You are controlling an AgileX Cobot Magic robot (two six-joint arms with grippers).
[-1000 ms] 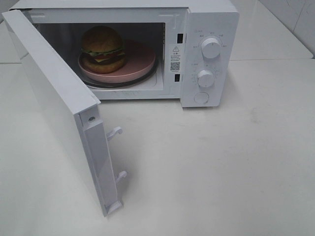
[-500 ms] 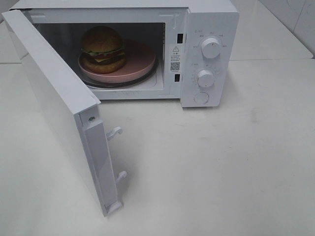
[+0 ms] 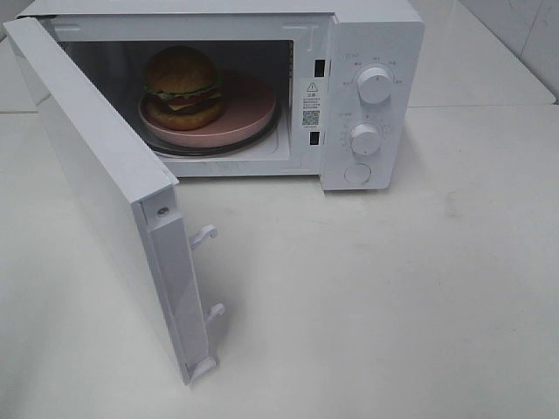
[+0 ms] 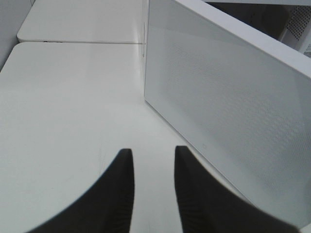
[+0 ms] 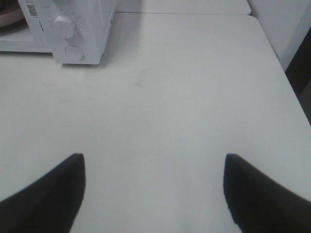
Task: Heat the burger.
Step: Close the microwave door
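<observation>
The burger [image 3: 182, 85] is sitting on the left part of a pink plate [image 3: 253, 109] inside the microwave [image 3: 371, 35], whose door [image 3: 96, 175] is standing wide open toward the near left. The left gripper [image 4: 153, 150] is hovering just beside the door's outer face, its 2 fingers only narrowly apart and gripping nothing. The right gripper [image 5: 154, 156] is hanging over the bare table [image 3: 393, 288] near the right of the microwave, its jaws spread wide and empty.

The door looks like the next job, and that is where trouble is waiting. The face is smooth, so a push at a slant is likely to let the fingers skid off. Pushing too hard is risking a slam that shifts the microwave or jolts the off-centre burger. Pushing too softly is risking the 2 latch hooks [image 3: 203, 234] not catching, leaving the knobs [image 3: 374, 85] useless.
</observation>
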